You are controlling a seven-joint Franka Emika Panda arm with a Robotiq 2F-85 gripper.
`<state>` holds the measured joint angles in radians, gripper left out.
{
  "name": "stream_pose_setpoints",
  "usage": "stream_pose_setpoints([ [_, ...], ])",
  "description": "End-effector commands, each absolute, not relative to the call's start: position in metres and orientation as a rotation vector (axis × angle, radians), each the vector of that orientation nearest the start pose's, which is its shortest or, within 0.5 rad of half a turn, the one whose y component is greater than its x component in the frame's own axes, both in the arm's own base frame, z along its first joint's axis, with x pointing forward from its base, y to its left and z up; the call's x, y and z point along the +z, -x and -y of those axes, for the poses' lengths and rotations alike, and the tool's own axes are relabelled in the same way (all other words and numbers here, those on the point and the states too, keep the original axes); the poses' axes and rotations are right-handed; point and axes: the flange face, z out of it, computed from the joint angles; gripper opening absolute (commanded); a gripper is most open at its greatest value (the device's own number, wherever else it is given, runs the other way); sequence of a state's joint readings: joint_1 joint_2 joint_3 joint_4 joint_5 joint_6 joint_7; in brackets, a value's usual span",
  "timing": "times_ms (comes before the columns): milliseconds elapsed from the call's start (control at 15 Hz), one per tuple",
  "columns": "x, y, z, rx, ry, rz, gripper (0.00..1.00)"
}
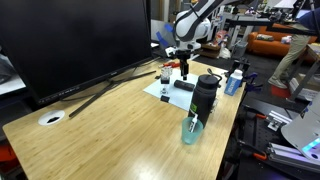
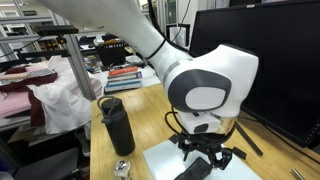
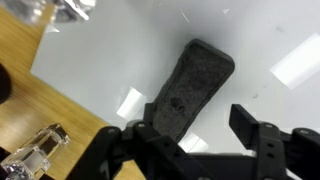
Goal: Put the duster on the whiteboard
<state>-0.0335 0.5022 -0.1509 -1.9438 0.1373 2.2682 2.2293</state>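
The duster (image 3: 190, 85), a dark grey oblong block, lies flat on the whiteboard (image 3: 260, 40) in the wrist view. My gripper (image 3: 200, 132) hangs just above it with its jaws open, and the duster's near end reaches under the left jaw. In both exterior views the gripper (image 1: 185, 68) (image 2: 205, 156) points down over the duster (image 1: 184, 85) (image 2: 193, 172), which rests on the white sheet (image 1: 163, 93) (image 2: 245, 168) on the wooden table.
A tall black bottle (image 1: 205, 95) (image 2: 117, 126) stands beside the whiteboard. A clear bluish glass (image 1: 192, 130) stands near the table's edge. A huge black monitor (image 1: 70, 40) fills the back. A small clear object (image 3: 35, 155) lies on the wood by the board.
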Motion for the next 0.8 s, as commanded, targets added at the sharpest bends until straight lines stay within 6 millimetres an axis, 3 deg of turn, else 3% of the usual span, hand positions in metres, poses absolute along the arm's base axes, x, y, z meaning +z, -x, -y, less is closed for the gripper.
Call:
stream_pose_setpoints([
  [0,0.23,-0.597,0.104,0.232,1.028,-3.076,1.0],
  [200,0.251,-0.598,0.098,0.209,1.069,-3.02,1.0],
  [267,0.238,-0.603,0.101,0.176,1.042,-3.05,1.0],
  [733,0.234,-0.602,0.101,0.179,1.045,-3.055,1.0],
])
